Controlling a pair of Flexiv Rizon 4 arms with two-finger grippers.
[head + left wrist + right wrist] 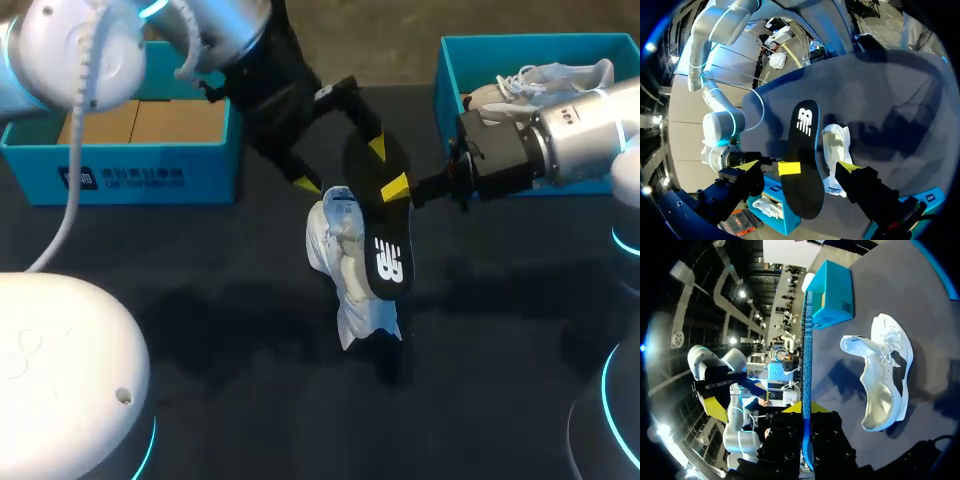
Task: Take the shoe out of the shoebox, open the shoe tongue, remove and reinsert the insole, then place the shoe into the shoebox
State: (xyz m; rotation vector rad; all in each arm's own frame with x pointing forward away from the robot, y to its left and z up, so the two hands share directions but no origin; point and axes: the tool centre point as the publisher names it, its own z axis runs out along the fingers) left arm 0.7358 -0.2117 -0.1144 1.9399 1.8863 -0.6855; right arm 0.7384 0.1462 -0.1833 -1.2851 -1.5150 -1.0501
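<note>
Dark tabletop (200,330) fills the scene, with both arms meeting over its middle. My right gripper (398,190) is clamped on one long black foam insole (390,255), its two yellow-tipped fingers pressing the unprinted end from both sides. My left gripper (340,165) hangs at that same end with its fingers spread wide, one on each side of the insole and neither touching it.

A white logo is printed on the insole's free end. It shows in the head and left wrist views. The right wrist view sees the insole edge-on as a thin blue strip and shows no logo.

Just beside and partly under that free end lies one white lace-up sports shoe (335,235) on the table. I cannot tell whether the insole touches it. Both wrist views look into its opening.

Two teal cardboard shoeboxes stand at the table's far edge. The left shoebox (120,170) has dark print on its front wall and a brown cardboard inside. The right shoebox (455,60) holds a second white shoe (545,80), which the right wrist view does not show.
</note>
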